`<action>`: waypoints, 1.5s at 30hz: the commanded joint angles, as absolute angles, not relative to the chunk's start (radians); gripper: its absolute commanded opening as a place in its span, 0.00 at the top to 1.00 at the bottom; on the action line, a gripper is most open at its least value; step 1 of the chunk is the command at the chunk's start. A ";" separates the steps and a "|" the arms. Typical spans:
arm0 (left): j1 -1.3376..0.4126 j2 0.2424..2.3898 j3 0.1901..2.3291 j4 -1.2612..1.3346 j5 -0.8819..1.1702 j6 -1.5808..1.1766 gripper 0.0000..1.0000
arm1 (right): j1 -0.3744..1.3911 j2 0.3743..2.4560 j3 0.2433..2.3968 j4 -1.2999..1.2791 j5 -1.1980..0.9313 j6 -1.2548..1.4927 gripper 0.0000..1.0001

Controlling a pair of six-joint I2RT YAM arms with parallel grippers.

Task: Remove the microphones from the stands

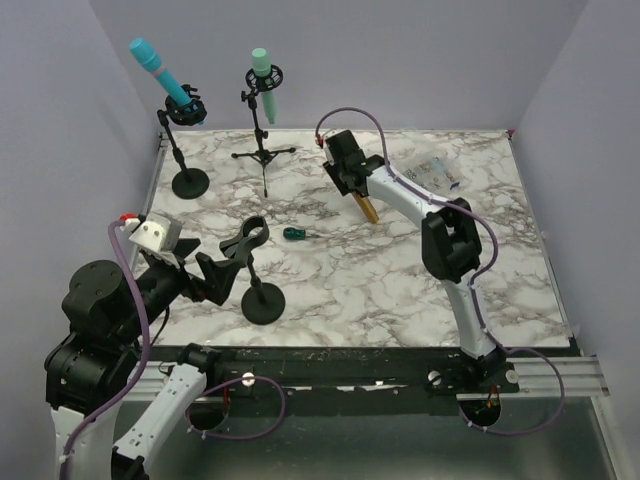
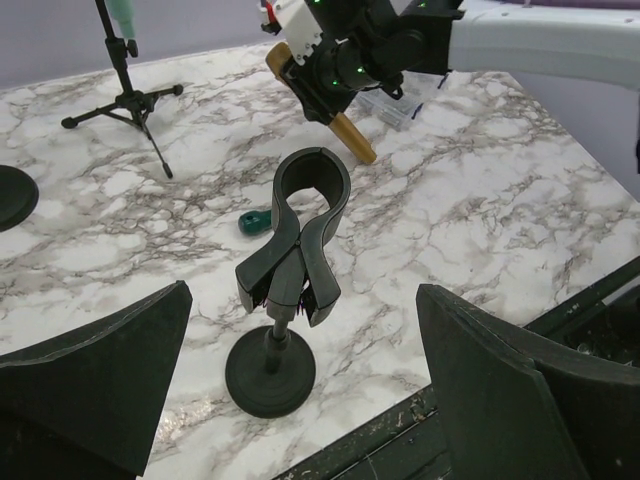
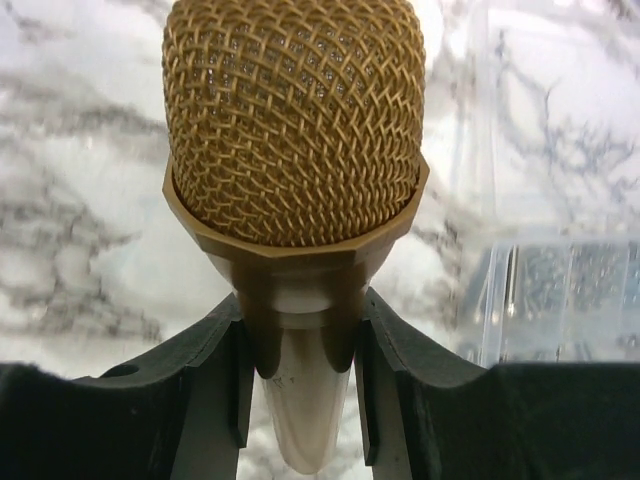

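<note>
**While the right gripper carries the gold microphone, the clip stand sits bare**

Since the right gripper (image 3: 300, 350) is already clamped on the gold microphone (image 3: 295, 130), your coming move turns on that arm alone. Its fingers pinch the narrow neck just under the mesh head, one pad on each side, and the wrist view shows no gap.

From the top camera, the microphone hangs over the far-middle part of the marble table (image 1: 400, 290). Its long axis is tilted, with the handle end pointing down and toward the near side, close above the surface. Whether the tip touches the marble, you cannot tell.

The clip stand (image 1: 264, 300) is well apart from it, toward the near left, and its clamp (image 2: 310, 200) holds nothing. I judge the lift-out itself finished, so what remains is a place to lay the microphone down.

The left gripper (image 1: 218, 272) is spread wide and holds nothing. It sits just beside the stand's clamp, so it is nearer the stand but far from the microphone.

Mind the clear plastic box (image 3: 560, 280) just to the right of the microphone. Lower along the handle's tilt, away from that box.
</note>
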State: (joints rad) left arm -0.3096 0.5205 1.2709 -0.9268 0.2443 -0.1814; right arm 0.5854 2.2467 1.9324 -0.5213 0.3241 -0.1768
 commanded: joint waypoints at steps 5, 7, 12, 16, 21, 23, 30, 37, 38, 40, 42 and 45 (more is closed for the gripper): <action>-0.310 0.528 1.341 -0.985 0.222 -0.159 0.01 | 0.518 2.519 2.287 -0.458 0.379 -0.253 0.99; -0.310 0.527 1.352 -0.994 0.211 -0.152 0.01 | 0.515 2.560 2.307 -0.416 0.379 -0.281 0.99; -0.312 0.531 1.345 -0.993 0.199 -0.152 0.01 | 0.510 2.657 2.378 -0.385 0.375 -0.312 0.99; -0.311 0.538 1.345 -0.989 0.200 -0.153 0.01 | 0.509 2.683 2.395 -0.369 0.339 -0.300 0.97; -0.311 0.543 1.359 -0.997 0.195 -0.153 0.01 | 0.509 2.700 2.393 -0.351 0.327 -0.287 0.89; -0.311 0.542 1.363 -1.000 0.193 -0.153 0.01 | 0.509 2.706 2.393 -0.348 0.325 -0.286 0.86; -0.311 0.529 1.365 -1.012 0.197 -0.173 0.01 | 0.508 2.705 2.372 -0.350 0.305 -0.282 0.54; -0.311 0.509 1.370 -1.024 0.207 -0.204 0.01 | 0.497 2.706 2.366 -0.374 0.251 -0.256 0.38; -0.311 0.508 1.373 -1.028 0.210 -0.210 0.01 | 0.495 2.706 2.362 -0.376 0.248 -0.251 0.38; -0.311 0.500 1.374 -1.032 0.222 -0.222 0.01 | 0.495 2.707 2.358 -0.381 0.241 -0.248 0.36; -0.311 0.492 1.374 -1.031 0.224 -0.233 0.01 | 0.495 2.707 2.359 -0.393 0.226 -0.248 0.34; -0.311 0.488 1.379 -1.031 0.233 -0.247 0.01 | 0.495 2.701 2.359 -0.410 0.216 -0.244 0.29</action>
